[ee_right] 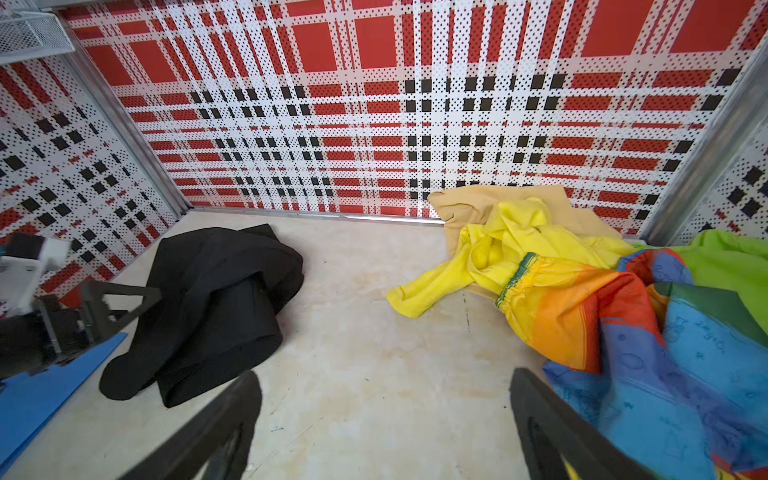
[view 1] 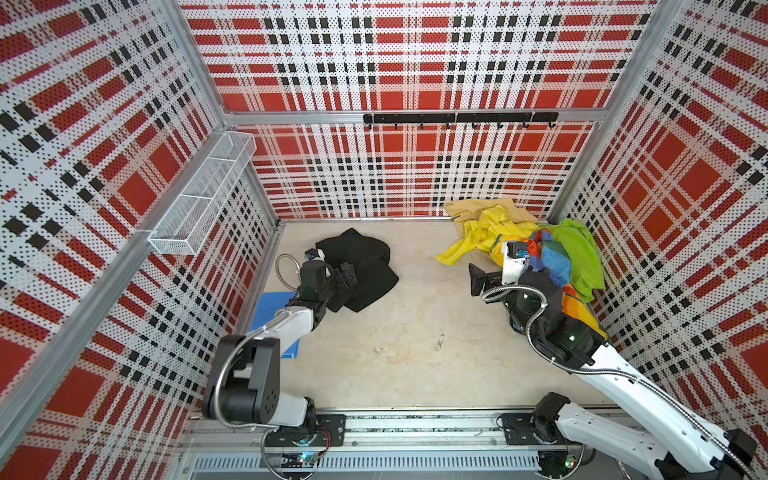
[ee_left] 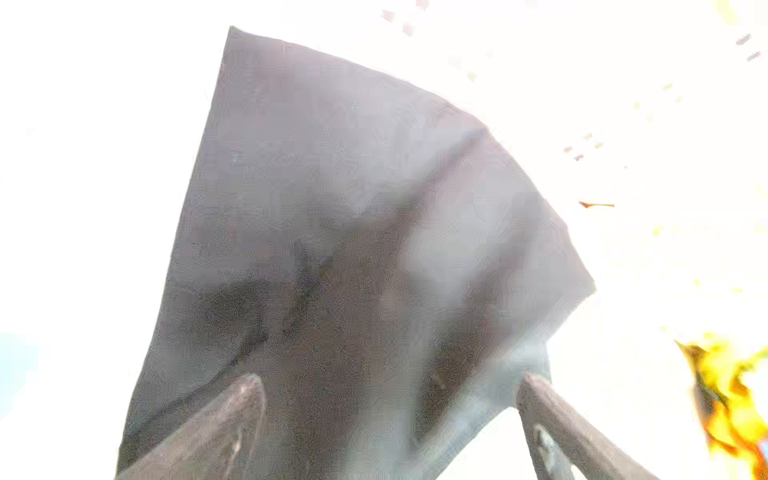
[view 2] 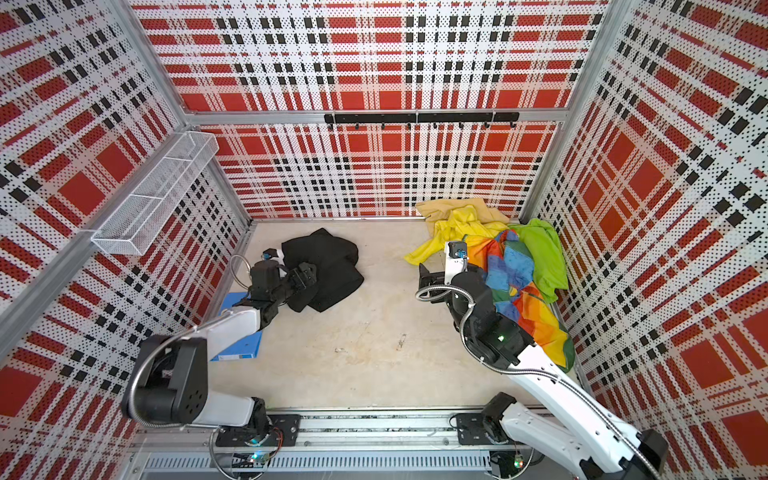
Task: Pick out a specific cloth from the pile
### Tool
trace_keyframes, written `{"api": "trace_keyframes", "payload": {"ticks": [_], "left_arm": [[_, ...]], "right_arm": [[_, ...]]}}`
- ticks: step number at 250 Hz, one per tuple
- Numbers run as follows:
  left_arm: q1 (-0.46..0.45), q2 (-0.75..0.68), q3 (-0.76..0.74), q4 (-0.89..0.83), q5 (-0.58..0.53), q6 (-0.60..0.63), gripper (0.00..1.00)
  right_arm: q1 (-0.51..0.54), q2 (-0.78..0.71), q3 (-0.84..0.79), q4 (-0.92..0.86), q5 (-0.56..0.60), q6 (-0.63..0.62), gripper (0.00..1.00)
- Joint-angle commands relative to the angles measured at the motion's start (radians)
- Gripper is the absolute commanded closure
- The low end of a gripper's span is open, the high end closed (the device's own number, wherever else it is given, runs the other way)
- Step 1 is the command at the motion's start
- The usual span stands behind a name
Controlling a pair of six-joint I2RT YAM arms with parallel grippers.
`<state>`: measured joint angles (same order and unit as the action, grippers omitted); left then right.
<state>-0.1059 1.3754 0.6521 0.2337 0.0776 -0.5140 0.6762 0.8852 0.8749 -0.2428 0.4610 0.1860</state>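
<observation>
The cloth (view 1: pixel 365 257) (view 2: pixel 332 257), plain black and crumpled, lies alone on the floor at the left, well apart from the pile. My left gripper (view 1: pixel 345 276) (view 2: pixel 306 276) hovers over its near left part. In the washed-out left wrist view the cloth (ee_left: pixel 353 208) looks grey and spreads under my left gripper (ee_left: pixel 390 382), whose fingers stand wide apart, open. The pile (view 1: pixel 540 245) (view 2: pixel 511 257) of yellow, lime-green, tan and rainbow cloths fills the back right corner. My right gripper (view 1: pixel 476 280) (view 2: pixel 426 276) (ee_right: pixel 384 382) is open over bare floor beside the rainbow cloth (ee_right: pixel 623 324).
A blue flat folder (view 1: pixel 268 307) (view 2: pixel 243 345) lies on the floor under my left arm by the left wall. A white mesh basket (view 1: pixel 199 199) hangs on the left wall, and a black hook rail (view 1: pixel 457 118) runs along the back wall. Plaid walls enclose three sides.
</observation>
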Motion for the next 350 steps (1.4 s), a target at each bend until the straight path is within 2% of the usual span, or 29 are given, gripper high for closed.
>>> {"api": "trace_keyframes", "payload": {"ticks": [1, 42, 79, 100, 135, 156, 203, 233, 274, 316, 335, 350], "left_arm": [[-0.030, -0.125, -0.042, -0.031, -0.035, 0.024, 0.01], [-0.072, -0.305, -0.101, -0.066, -0.083, 0.080, 0.01], [-0.083, -0.438, -0.172, -0.051, -0.194, 0.091, 0.01], [-0.063, -0.469, -0.236, 0.021, -0.226, 0.091, 0.01], [0.017, -0.460, -0.317, 0.124, -0.205, 0.048, 0.01], [0.056, -0.430, -0.350, 0.232, -0.160, 0.074, 0.01], [0.058, -0.319, -0.303, 0.257, -0.265, 0.227, 0.01], [0.064, -0.219, -0.262, 0.313, -0.254, 0.324, 0.01], [0.008, -0.055, -0.305, 0.588, -0.311, 0.510, 0.01], [-0.044, 0.101, -0.352, 0.862, -0.353, 0.631, 0.01], [-0.042, 0.129, -0.351, 0.892, -0.365, 0.627, 0.01], [-0.006, 0.119, -0.367, 0.888, -0.322, 0.585, 0.01]], "right_arm": [[-0.021, -0.034, -0.038, 0.043, 0.019, -0.046, 0.00], [-0.084, -0.076, -0.130, 0.068, -0.019, -0.012, 0.00], [-0.139, -0.144, -0.263, 0.140, 0.023, 0.025, 0.00], [-0.176, -0.179, -0.316, 0.167, 0.066, 0.054, 0.00], [-0.225, -0.176, -0.323, 0.157, 0.039, 0.061, 0.00], [-0.227, -0.162, -0.323, 0.170, 0.048, 0.049, 0.00], [-0.235, -0.127, -0.316, 0.176, 0.072, 0.047, 0.00], [-0.236, -0.122, -0.322, 0.177, 0.089, 0.050, 0.00], [-0.240, -0.121, -0.335, 0.183, 0.111, 0.050, 0.00], [-0.328, -0.118, -0.414, 0.247, 0.010, 0.039, 0.00], [-0.383, -0.120, -0.437, 0.294, -0.057, 0.032, 0.00], [-0.428, -0.113, -0.451, 0.330, -0.108, 0.012, 0.00]]}}
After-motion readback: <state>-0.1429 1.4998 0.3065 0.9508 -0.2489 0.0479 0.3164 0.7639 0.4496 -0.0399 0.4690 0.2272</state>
